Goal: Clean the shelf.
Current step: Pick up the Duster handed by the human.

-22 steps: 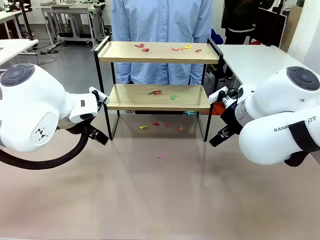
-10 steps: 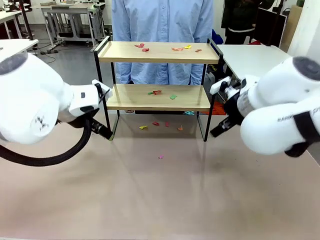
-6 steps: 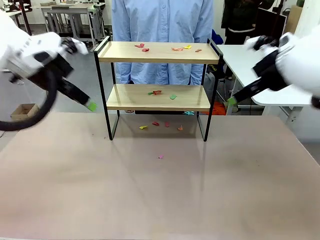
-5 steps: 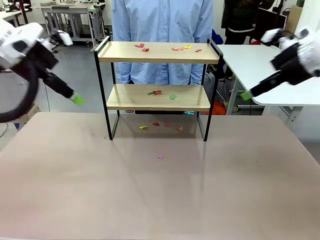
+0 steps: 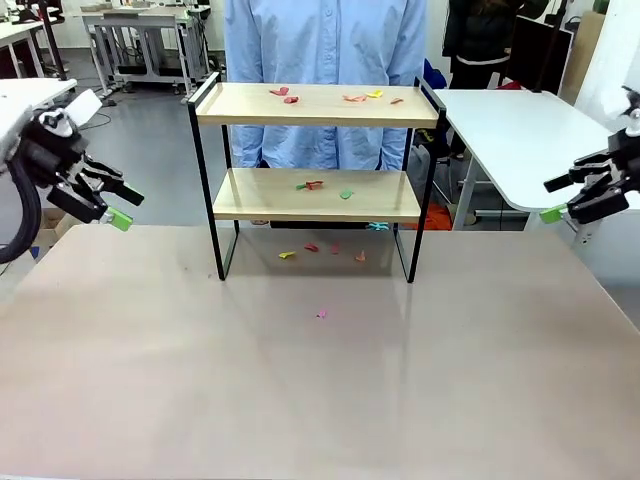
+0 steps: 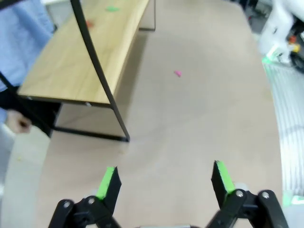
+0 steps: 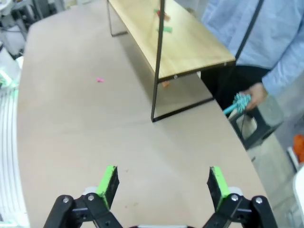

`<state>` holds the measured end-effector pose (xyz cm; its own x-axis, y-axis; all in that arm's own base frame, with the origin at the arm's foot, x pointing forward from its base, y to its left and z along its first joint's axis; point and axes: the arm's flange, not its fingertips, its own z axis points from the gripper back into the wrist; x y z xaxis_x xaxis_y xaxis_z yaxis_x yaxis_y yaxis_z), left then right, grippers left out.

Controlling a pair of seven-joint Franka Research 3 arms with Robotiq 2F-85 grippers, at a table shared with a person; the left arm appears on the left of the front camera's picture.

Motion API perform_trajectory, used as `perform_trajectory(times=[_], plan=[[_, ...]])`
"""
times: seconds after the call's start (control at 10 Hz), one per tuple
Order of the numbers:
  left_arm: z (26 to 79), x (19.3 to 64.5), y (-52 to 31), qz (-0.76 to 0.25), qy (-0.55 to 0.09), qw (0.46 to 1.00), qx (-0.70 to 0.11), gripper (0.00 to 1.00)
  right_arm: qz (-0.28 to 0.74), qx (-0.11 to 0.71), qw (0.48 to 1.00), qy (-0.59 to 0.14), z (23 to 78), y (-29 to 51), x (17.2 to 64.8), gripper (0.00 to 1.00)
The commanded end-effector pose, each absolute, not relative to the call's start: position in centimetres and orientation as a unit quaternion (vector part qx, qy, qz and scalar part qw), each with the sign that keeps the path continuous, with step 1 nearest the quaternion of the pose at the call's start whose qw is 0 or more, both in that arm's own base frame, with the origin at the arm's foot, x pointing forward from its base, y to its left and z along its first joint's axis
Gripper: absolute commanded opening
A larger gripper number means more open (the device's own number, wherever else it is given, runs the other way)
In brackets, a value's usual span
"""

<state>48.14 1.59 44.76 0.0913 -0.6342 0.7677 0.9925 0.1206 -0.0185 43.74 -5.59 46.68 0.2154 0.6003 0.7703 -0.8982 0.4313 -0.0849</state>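
the shelf (image 5: 315, 106) stands mid-counter at the far edge, scraps (image 5: 285, 94) littering both boards. left gripper (image 5: 121, 205) and right gripper (image 5: 551, 199) hang wide open, empty, out at the sides (probably giving the person (image 5: 320, 40) room).

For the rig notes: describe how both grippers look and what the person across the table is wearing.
The left gripper and right gripper look alike: black linkage bodies with two slim fingers, each tipped by a bright green pad. A thick black cable loops beside the left one. The person wears a light blue long-sleeved shirt.
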Motion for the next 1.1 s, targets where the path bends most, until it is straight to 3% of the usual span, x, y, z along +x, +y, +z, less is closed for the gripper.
perform_trajectory(times=[0.0, 0.1, 0.5, 0.8, 1.0], plan=[[44.2, 49.4, 2.0, -0.588, -0.331, 0.657, -0.337, 1.00, 0.478, 0.186, 0.777, -0.364, 47.7, -5.1, 43.3, 1.00], [44.8, 48.1, 1.6, -0.598, -0.312, 0.681, -0.287, 1.00, 0.478, 0.186, 0.777, -0.364, 47.7, -5.1, 43.3, 1.00], [43.9, 48.7, 1.7, -0.599, -0.320, 0.671, -0.296, 1.00, 0.487, 0.181, 0.774, -0.362, 47.0, -5.1, 43.4, 1.00], [41.6, 56.5, 5.4, -0.534, -0.359, 0.661, -0.386, 1.00, 0.470, 0.316, 0.718, -0.404, 44.7, -10.1, 51.9, 1.00], [38.2, 59.8, 7.4, -0.527, -0.382, 0.615, -0.445, 1.00, 0.476, 0.383, 0.672, -0.420, 41.6, -12.3, 55.9, 1.00]])
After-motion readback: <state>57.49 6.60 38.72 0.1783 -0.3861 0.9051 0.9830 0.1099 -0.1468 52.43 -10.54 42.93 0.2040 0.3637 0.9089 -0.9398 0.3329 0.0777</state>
